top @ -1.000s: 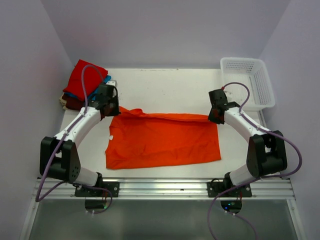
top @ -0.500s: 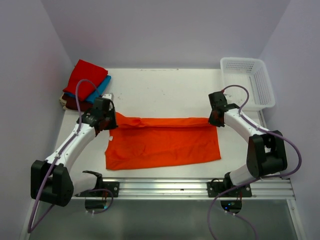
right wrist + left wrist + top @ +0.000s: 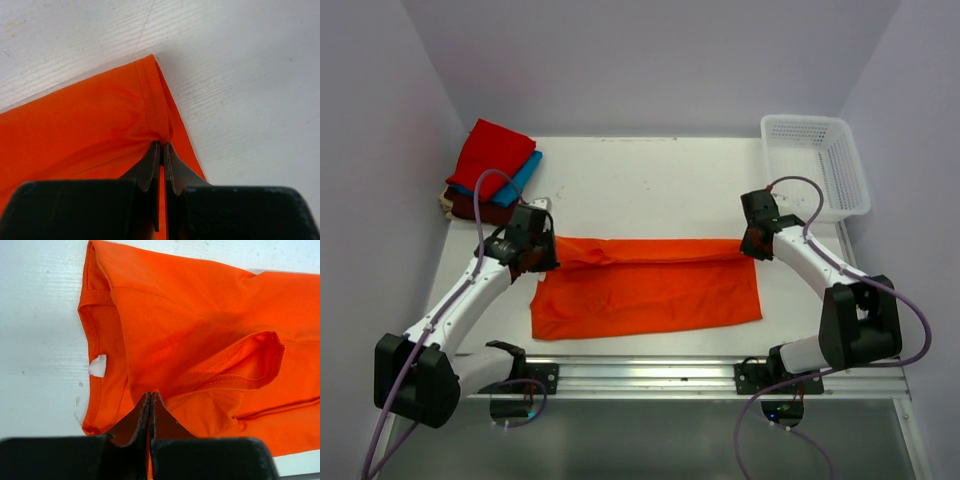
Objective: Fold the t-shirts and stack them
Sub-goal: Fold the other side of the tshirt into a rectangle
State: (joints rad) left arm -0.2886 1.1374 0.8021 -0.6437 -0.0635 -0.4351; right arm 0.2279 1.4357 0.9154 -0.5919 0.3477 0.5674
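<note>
Fingers (image 3: 136,422) of the left gripper (image 3: 150,397) and right gripper (image 3: 161,146) pinch shut on cloth, the orange t-shirt (image 3: 650,290) stretched between them and lying flat just nearward, so uneven pulling would likely skew the fold or let a thin edge slip free.

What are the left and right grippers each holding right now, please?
Left gripper: jaws shut on the orange t-shirt, at its sleeve end.
Right gripper: jaws shut on the orange t-shirt, at a hemmed corner.
</note>
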